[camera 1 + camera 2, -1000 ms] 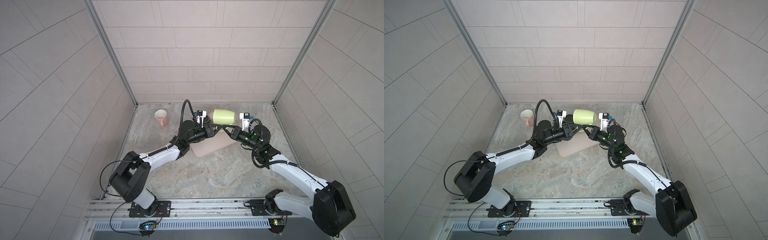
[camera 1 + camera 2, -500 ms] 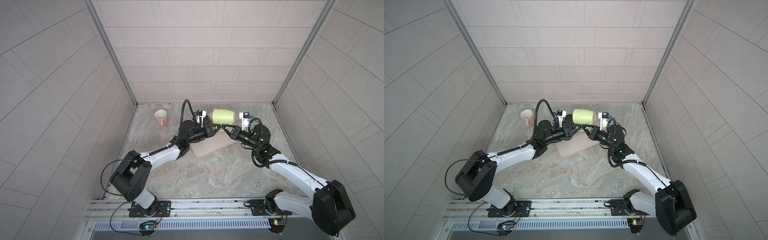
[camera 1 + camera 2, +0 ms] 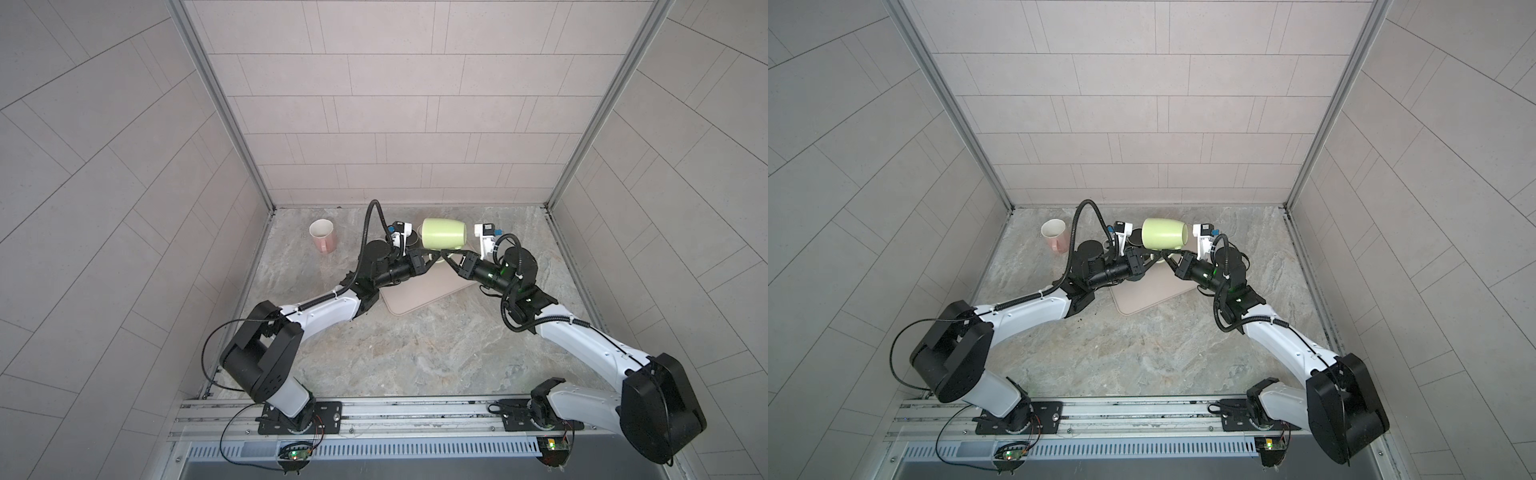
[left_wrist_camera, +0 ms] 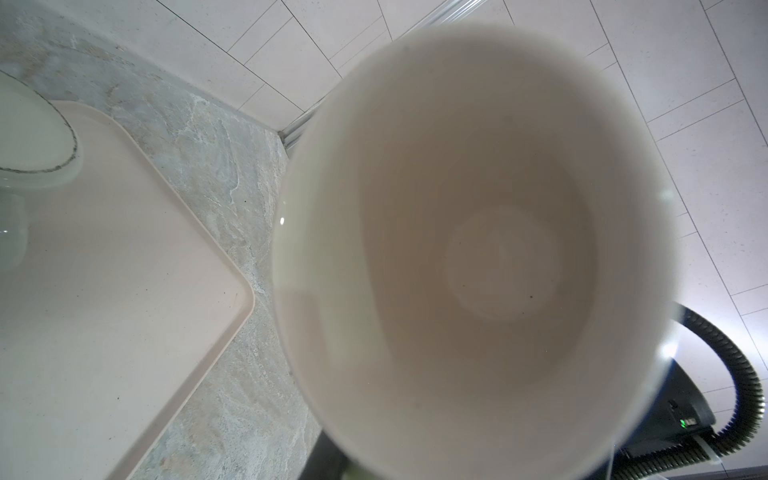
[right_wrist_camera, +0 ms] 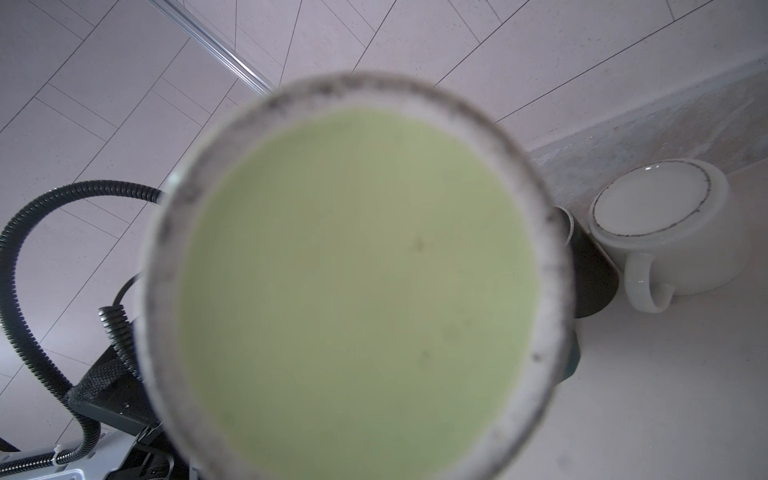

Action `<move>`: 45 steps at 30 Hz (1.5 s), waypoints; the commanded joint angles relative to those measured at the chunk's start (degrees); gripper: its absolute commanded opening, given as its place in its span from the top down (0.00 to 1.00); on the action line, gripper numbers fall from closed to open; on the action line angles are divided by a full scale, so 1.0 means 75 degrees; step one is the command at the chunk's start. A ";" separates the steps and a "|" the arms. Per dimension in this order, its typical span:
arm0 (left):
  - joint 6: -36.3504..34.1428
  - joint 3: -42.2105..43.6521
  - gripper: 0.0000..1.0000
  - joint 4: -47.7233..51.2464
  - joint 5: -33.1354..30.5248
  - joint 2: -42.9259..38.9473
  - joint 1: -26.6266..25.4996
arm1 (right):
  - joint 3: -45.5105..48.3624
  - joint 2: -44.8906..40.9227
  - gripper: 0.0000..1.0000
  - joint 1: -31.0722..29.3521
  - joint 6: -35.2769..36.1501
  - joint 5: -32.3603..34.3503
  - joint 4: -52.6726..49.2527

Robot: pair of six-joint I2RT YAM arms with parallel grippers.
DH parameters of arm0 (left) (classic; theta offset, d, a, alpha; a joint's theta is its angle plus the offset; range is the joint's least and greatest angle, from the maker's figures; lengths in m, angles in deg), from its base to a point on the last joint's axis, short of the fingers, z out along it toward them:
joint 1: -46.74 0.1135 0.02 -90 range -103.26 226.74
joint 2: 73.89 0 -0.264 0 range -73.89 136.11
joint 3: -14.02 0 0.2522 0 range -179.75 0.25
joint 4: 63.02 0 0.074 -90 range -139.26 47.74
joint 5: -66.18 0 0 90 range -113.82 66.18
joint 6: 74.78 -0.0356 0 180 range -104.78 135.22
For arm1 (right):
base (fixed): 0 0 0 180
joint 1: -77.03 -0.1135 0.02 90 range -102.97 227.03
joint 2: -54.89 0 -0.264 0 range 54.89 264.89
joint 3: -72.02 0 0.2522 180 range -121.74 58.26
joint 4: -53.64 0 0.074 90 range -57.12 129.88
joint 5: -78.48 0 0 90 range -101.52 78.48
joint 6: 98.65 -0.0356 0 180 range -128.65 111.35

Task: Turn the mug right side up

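Observation:
A light green mug hangs on its side above the back of the beige tray, seen in both top views. Its mouth faces the left arm, so its pale inside fills the left wrist view. Its green base fills the right wrist view. My right gripper is shut on the mug's handle from underneath. My left gripper reaches the same spot from the other side. The mug hides both sets of jaws in the wrist views, so I cannot see how far the left one has closed.
A pink mug stands upright at the back left of the marble table. A white mug sits upside down on the tray, with a dark cup beside it. Tiled walls close in the back and both sides.
The left gripper's fingers have drawn closer together under the mug. The mug and the right arm have stayed almost still.

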 commanded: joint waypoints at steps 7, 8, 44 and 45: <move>-0.0892 -0.0071 0.79 -0.0421 0.0305 -0.0870 -0.0238 | -0.0131 0.0176 1.00 -0.0068 0.0144 0.0017 -0.0264; -0.1028 -0.0061 0.79 -0.0291 0.0254 -0.0954 -0.0260 | -0.0149 0.0184 1.00 -0.0067 0.0149 0.0027 -0.0336; -0.1337 0.0108 0.87 -0.1097 0.0883 -0.1361 -0.0630 | -0.0302 0.0738 1.00 -0.0042 0.0225 0.0109 -0.0447; -0.1345 0.0109 0.87 -0.1087 0.0883 -0.1384 -0.0649 | -0.0306 0.0762 1.00 -0.0032 0.0214 0.0098 -0.0448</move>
